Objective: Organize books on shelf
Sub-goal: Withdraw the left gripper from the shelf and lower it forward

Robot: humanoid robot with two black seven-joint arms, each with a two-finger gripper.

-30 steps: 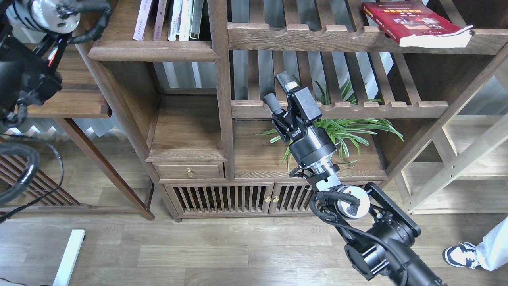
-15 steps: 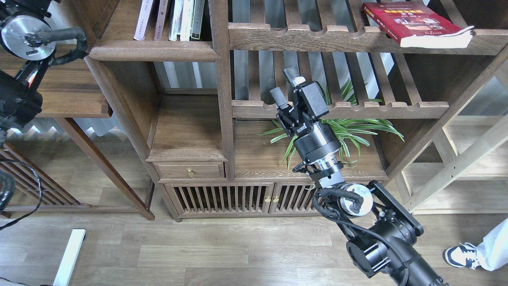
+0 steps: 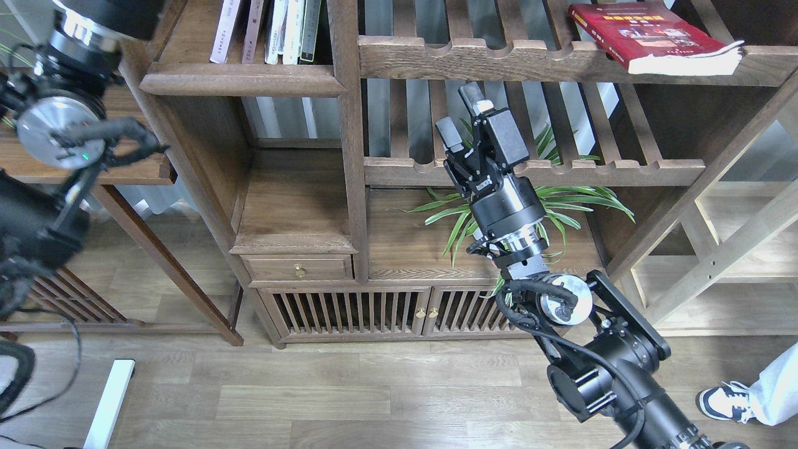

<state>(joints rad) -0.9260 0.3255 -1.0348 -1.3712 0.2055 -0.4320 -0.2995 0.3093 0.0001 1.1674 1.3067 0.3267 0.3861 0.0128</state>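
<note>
The right gripper (image 3: 460,115) is raised in front of the middle of the bookcase, with its two fingers parted by a clear gap and nothing between them. The fingertips (image 3: 469,95) point upward and stand before the vertical back slats, level with the space between the two slatted racks. The wrist and black forearm of the right arm (image 3: 614,368) descend from there toward the lower right corner of the view.

Directly behind the wrist, a green spider plant (image 3: 561,202) sits in the compartment below the lower slatted rack (image 3: 623,171). The gripper is just above the front rail of this rack, and contact cannot be determined.

The red book with cover photos (image 3: 648,34) lies flat on the upper slatted rack (image 3: 499,59), near the top right corner of the view, well apart from the right gripper. Its page edge faces the front and overhangs the scalloped front rail.

The shelf (image 3: 243,78), a solid dark-brown board with a moulded front edge, is at upper left of the bookcase. A row of thin upright books (image 3: 274,28) stands on it, against the vertical post.

The left arm (image 3: 56,125) occupies the left edge of the view, reaching up past the top left corner. Its gripper is outside the frame.

A person's shoe (image 3: 723,402) rests on the wood floor at lower right.
</note>
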